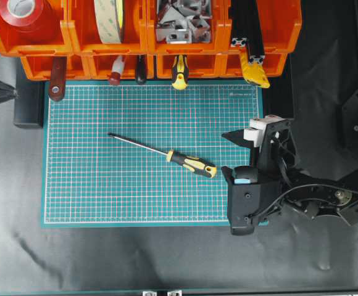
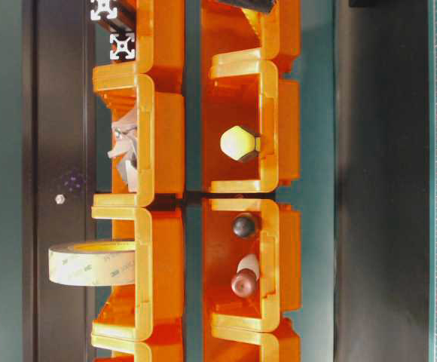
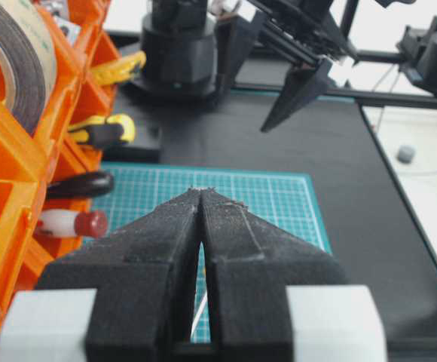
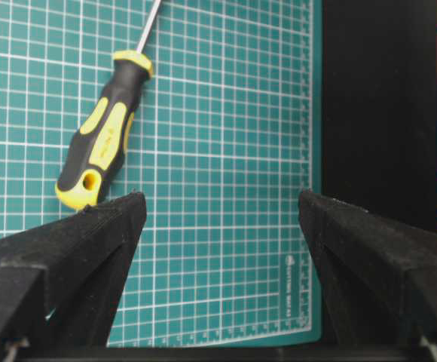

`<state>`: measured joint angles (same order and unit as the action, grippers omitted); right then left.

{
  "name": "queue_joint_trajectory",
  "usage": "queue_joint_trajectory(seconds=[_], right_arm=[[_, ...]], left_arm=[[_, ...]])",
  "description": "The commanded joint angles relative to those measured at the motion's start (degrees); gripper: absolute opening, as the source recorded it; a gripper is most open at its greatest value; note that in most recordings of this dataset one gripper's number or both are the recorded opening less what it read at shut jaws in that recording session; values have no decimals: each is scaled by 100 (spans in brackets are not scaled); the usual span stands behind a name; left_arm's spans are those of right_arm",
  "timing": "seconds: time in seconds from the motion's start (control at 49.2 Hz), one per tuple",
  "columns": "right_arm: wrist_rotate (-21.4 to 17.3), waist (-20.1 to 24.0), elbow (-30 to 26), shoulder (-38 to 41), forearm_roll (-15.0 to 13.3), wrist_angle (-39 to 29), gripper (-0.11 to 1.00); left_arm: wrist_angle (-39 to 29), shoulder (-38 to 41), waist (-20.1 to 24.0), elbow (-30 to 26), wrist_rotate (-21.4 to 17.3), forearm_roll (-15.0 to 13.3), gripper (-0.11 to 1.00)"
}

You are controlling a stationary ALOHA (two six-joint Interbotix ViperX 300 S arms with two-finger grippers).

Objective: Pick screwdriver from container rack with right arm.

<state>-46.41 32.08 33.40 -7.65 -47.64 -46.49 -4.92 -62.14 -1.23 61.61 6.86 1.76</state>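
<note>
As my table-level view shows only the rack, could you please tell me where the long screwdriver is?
Observer: The screwdriver lies flat on the green mat, outside the rack.
Operator: Thank you. Is the right pincer holding it?
Observer: No. The right pincer is open and empty, and the handle lies close to one fingertip, not between the jaws.
Operator: And the left pincer?
Observer: The left pincer is shut and holds nothing.
</note>
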Motion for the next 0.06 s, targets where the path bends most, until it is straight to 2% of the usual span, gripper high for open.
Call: queue_joint_trajectory(seconds=[0.0, 0.041], right_arm=[[-9, 18, -62, -97, -44, 44, 80], [-9, 18, -62, -97, -44, 44, 80]], left_arm=[[26, 35, 9, -167, 18, 18, 0], [18, 35, 9, -167, 18, 18, 0]])
